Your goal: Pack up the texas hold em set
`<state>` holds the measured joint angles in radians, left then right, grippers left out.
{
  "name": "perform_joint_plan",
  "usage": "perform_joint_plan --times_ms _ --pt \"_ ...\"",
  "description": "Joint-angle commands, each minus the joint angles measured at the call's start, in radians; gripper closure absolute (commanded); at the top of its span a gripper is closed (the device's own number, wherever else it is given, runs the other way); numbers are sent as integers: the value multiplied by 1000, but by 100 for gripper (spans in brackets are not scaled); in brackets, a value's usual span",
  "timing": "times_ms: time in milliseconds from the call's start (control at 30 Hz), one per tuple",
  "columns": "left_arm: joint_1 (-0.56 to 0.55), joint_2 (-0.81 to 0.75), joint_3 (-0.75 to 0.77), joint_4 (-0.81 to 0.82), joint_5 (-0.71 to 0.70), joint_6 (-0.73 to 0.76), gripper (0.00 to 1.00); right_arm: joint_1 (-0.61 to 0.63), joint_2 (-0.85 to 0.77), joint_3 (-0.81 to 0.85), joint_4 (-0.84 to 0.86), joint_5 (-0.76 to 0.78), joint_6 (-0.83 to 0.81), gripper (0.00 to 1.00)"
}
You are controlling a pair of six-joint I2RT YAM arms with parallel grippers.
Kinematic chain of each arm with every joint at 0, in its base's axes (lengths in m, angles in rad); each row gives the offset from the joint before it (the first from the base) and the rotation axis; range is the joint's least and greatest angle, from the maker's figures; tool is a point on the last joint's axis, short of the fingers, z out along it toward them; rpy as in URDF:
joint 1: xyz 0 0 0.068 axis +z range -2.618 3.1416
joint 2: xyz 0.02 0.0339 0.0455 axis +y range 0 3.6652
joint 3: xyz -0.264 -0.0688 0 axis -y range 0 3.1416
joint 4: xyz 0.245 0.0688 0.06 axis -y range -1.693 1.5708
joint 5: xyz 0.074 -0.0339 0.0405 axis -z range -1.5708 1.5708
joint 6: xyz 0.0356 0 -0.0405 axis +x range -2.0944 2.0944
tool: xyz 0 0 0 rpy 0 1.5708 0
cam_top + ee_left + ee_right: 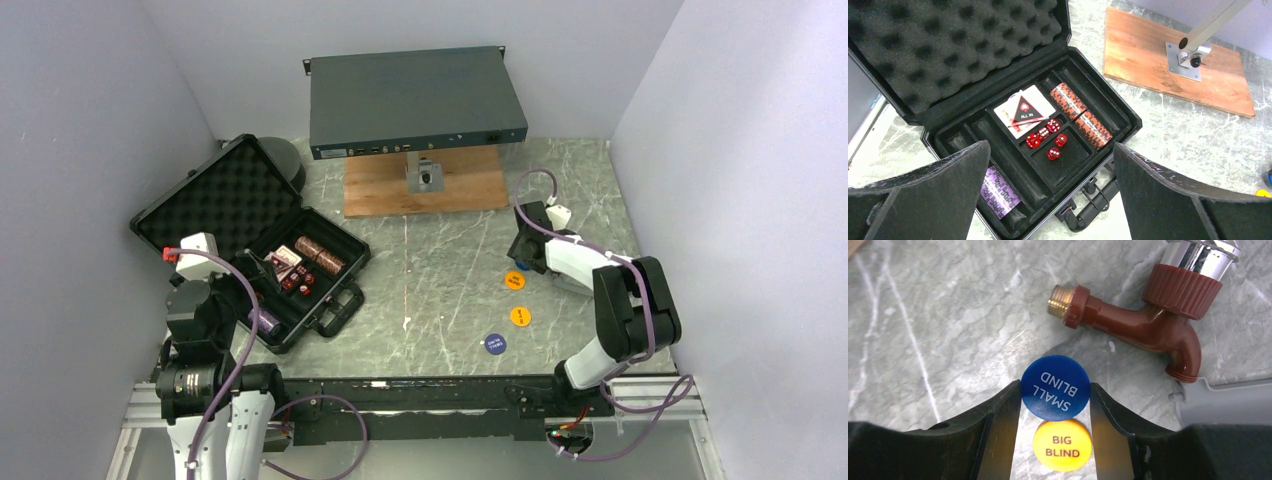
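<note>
The blue disc [1055,390], marked SMALL BLIND, is seen low in the middle of the right wrist view, between the fingers of the right gripper [1054,385]. The jaws are about half closed and both inner faces seem to touch the rim, so the disc is judged to be gripped by its edge. The yellow disc [1062,445] just below is partly covered by it. A brown-red tap [1143,325] lies near, at the upper right.

The step is judged to be the pick-up of 1 disc. A thin, smooth rim is easily lost, so the pressure should be kept even. The disc should be raised straight up before it is carried, so that the yellow disc is not dragged and the tap is not struck.

The case [948,50] lies open at the left of the top view, well apart from the disc. Red dice [1045,137], brown chip rolls [1080,115] and a purple roll [998,192] are in its tray. The bare slot beside the dice could be aimed at. The left gripper [1050,144] hangs over the tray, spread fully and holding nothing; it should be kept clear of the delivery.

The table [440,290] is a smooth grey marbled slab, so a dropped disc may roll. Pale walls close 3 sides. At the top, a wooden board [425,185] carries a post with a flat grey box [415,100].
</note>
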<state>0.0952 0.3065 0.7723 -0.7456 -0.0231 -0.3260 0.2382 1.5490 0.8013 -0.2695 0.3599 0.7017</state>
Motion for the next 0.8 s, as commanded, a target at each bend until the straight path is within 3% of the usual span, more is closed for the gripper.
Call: perform_joint_plan --times_ms 0,767 --pt "6 12 2 39 9 16 0 4 -79 -3 22 -49 -29 100" --pt "11 18 2 38 11 12 0 44 -382 -78 149 -343 -81 100"
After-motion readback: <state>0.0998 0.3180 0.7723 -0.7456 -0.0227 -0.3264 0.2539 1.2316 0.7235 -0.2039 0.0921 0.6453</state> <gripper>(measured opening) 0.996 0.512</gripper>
